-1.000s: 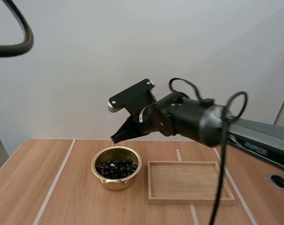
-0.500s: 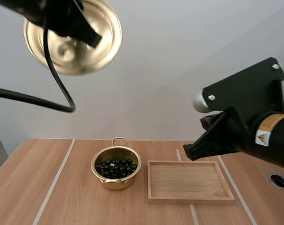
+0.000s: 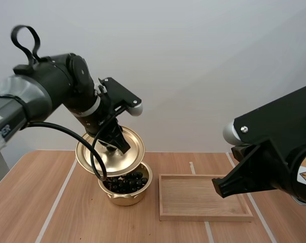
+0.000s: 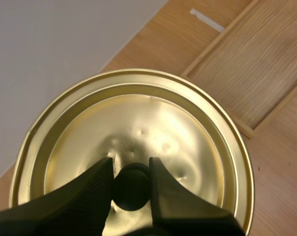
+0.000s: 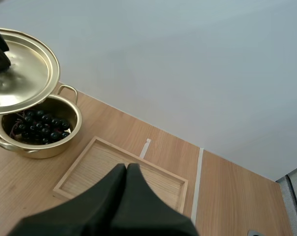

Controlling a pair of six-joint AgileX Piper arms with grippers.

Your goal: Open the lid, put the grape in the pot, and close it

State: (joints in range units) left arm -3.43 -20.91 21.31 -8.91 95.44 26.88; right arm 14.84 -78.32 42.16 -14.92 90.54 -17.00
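A gold pot stands on the table with a bunch of dark grapes inside it; the pot and grapes also appear in the right wrist view. My left gripper is shut on the black knob of the gold lid, holding it tilted just above the pot's rear left rim. In the left wrist view the lid lies under the fingers. My right gripper is shut on nothing, raised above the wooden tray.
The wooden tray sits right of the pot, with nothing in it. White lines run across the wooden tabletop. A round hole sits near the table's right edge behind my right arm.
My left arm has brought the lid down from high up at the left to just over the pot. My right arm has drawn back toward the right and risen slightly.
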